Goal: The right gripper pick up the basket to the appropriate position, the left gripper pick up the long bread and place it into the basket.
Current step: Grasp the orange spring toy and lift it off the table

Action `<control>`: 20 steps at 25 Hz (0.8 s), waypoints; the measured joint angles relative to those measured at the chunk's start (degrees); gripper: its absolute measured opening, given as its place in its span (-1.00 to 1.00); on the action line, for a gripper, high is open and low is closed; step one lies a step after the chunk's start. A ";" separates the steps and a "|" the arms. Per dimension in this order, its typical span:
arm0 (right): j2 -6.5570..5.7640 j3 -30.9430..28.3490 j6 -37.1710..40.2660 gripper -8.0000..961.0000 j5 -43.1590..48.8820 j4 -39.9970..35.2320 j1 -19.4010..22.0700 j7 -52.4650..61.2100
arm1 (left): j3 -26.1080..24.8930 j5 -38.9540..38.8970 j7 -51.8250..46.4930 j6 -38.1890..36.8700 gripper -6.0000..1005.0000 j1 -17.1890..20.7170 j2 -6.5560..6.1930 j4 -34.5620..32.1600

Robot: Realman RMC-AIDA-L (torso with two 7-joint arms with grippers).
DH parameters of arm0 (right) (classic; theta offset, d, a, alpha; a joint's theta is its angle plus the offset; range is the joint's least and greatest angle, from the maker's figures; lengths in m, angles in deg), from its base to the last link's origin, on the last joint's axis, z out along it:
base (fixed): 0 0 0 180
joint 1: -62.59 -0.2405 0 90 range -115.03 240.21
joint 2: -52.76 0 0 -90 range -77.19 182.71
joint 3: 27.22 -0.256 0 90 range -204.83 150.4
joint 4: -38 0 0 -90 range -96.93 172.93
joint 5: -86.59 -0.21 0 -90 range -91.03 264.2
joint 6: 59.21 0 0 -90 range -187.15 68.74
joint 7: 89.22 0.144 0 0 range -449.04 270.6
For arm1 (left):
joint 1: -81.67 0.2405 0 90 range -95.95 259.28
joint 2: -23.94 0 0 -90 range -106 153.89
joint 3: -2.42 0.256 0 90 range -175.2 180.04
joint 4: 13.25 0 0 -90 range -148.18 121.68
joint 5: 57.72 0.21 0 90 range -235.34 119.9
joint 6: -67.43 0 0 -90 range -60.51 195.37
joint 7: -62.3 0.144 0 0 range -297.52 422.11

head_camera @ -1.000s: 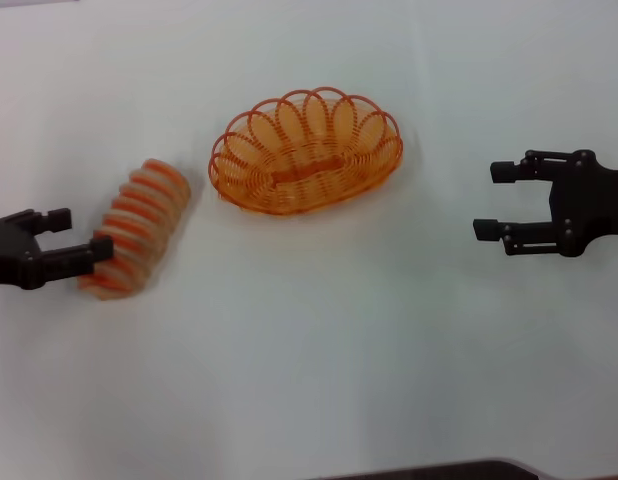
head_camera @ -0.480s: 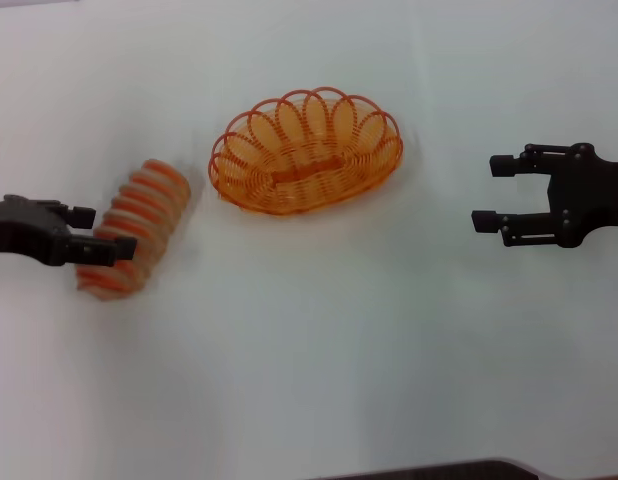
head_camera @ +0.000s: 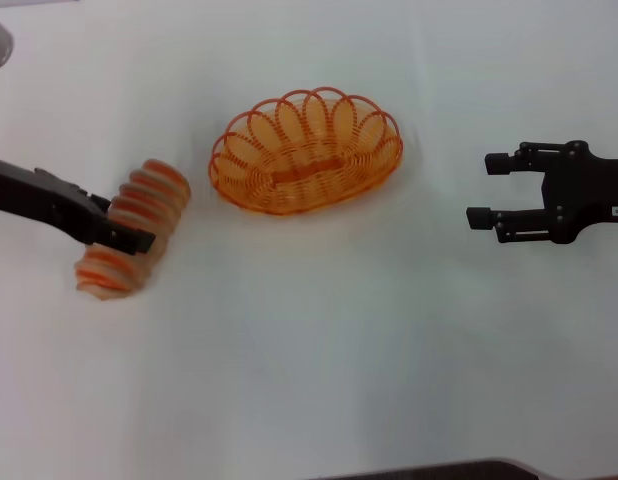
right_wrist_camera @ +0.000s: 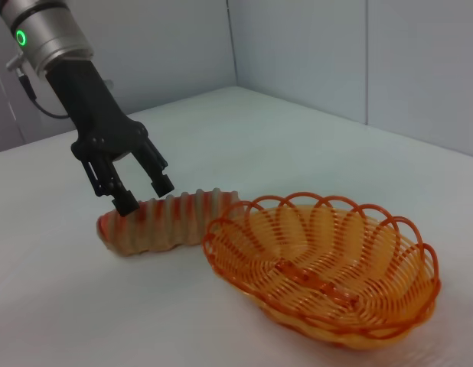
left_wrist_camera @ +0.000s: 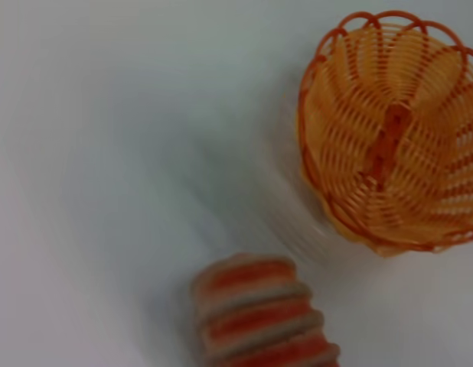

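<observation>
Long bread (head_camera: 129, 228) lies on the white counter (head_camera: 309, 380), left of the basket (head_camera: 305, 150) and close to it but not touching; the bread runs diagonally, its far end nearest the basket's left rim. Left gripper (head_camera: 129, 232) sits over the middle of the bread, fingers spread apart, both at the top of the loaf. In the right wrist view the left gripper (right_wrist_camera: 141, 193) has fingertips at the loaf's top, open, not clamped; whether they touch the bread (right_wrist_camera: 164, 220) can't be told. Left wrist view shows the bread's end (left_wrist_camera: 259, 313) below the camera and the basket (left_wrist_camera: 393, 130) beyond it, empty.

Basket rests flat on the counter, centre of the scene, nothing inside, as the right wrist view (right_wrist_camera: 328, 267) also shows. Right gripper (head_camera: 484, 190) is off to the right of the basket, well apart from it, fingers open and pointing toward the basket, holding nothing.
</observation>
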 joint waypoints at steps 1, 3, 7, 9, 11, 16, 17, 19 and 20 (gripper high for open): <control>0.02 0.02 -0.06 0.72 0.00 0.00 -0.03 0.07 | 0.01 1.21 -0.67 0.15 0.73 -0.32 0.58 -0.95; 0.09 0.02 -0.14 0.72 0.00 0.00 -0.08 0.13 | 0.26 2.94 -1.61 0.39 0.72 -0.68 1.29 -2.34; 0.30 0.11 -0.14 0.72 0.00 0.00 -0.19 0.15 | 4.64 4.82 -5.86 0.62 0.72 -0.96 1.55 -3.82; 0.30 0.10 -0.15 0.72 0.00 0.00 -0.28 0.17 | 6.41 5.73 -7.60 0.66 0.72 -1.09 1.50 -4.20; 0.30 0.10 -0.15 0.72 0.00 0.00 -0.42 0.39 | 7.11 6.55 -8.31 0.76 0.72 -1.25 1.60 -4.45; 0.10 0.11 -0.20 0.72 -0.01 0.00 -0.91 1.34 | 8.03 7.07 -9.73 1.56 0.72 -1.66 1.65 -4.31; 0.07 0.18 -0.20 0.72 0.00 0.00 -0.98 1.42 | 8.21 7.20 -9.91 1.70 0.72 -1.68 1.65 -4.29; 0.04 0.34 -0.20 0.72 0.02 0.00 -1.10 1.45 | 8.72 7.45 -10.31 1.78 0.72 -1.86 1.65 -4.06; 0.04 0.42 -0.20 0.72 0.03 0.00 -1.15 1.45 | 8.91 7.56 -10.51 1.78 0.72 -2.03 1.65 -3.73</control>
